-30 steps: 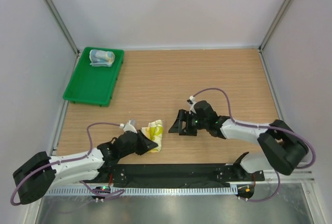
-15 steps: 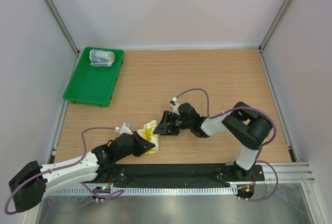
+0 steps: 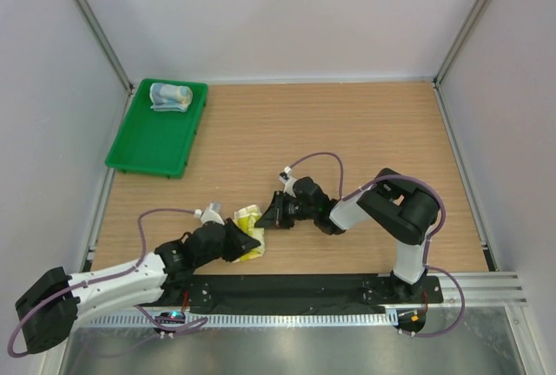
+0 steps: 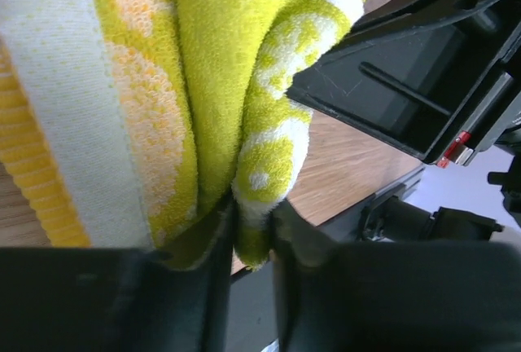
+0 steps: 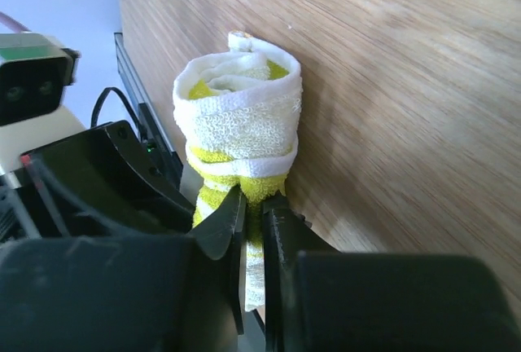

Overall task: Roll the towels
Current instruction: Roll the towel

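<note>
The yellow-green towel (image 3: 249, 232) lies rolled near the table's front edge, between both grippers. My left gripper (image 3: 246, 241) is shut on its lower fold; the left wrist view fills with the yellow-green towel (image 4: 187, 99), pinched between the left gripper's (image 4: 252, 230) fingers. My right gripper (image 3: 271, 215) is shut on the roll's other side; in the right wrist view the rolled towel (image 5: 240, 136) stands above the right gripper (image 5: 254, 209), its cloth clamped between the pads. The light blue towel (image 3: 169, 96) sits rolled in the green tray.
The green tray (image 3: 156, 145) stands at the back left by the wall. A black base rail (image 3: 295, 292) runs along the near edge just below the towel. Grey walls close in the left, back and right.
My right arm has swung left to the yellow-green towel and its gripper has shut on it. The left gripper keeps its hold, shifted slightly left.
</note>
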You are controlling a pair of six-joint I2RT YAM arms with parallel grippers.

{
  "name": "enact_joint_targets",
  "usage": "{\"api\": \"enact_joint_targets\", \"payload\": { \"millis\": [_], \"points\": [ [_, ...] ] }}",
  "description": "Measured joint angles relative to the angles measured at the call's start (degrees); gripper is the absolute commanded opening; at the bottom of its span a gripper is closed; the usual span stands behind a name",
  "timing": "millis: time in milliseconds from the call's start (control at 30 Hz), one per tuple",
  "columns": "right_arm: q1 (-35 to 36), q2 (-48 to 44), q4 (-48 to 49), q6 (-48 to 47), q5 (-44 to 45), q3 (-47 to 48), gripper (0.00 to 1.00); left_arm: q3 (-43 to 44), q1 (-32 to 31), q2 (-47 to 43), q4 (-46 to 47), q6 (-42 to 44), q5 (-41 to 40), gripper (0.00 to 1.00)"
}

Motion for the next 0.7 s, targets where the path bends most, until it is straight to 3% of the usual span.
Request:
{"api": "enact_joint_targets", "payload": {
  "millis": [67, 167, 433, 567, 700],
  "points": [
    [0.0, -0.1, -1.1, -0.3, 0.5, 0.1, 0.01, 2.0, 0.0, 1.6, -1.2, 2.1, 0.2, 0.43],
    [0.0, -1.1, -4.8, -1.8, 1.7, 0.6, 0.01, 6.2, 0.0, 4.3, -4.1, 6.2, 0.6, 0.49],
    [0.5, -8.8, -26.7, -11.3, 8.7, 6.0, 0.01, 15.9, 0.0, 7.3, -16.5, 13.6, -0.4, 0.54],
    [0.5, -11.7, -38.9, -15.0, 13.4, 9.6, 0.01, 21.6, 0.0, 7.3, -25.1, 17.4, -3.3, 0.63],
    [0.9, -14.1, -50.1, -16.9, 18.1, 13.2, 0.01, 26.3, -1.6, 8.2, -29.2, 21.5, -7.1, 0.65]
  ]
}}
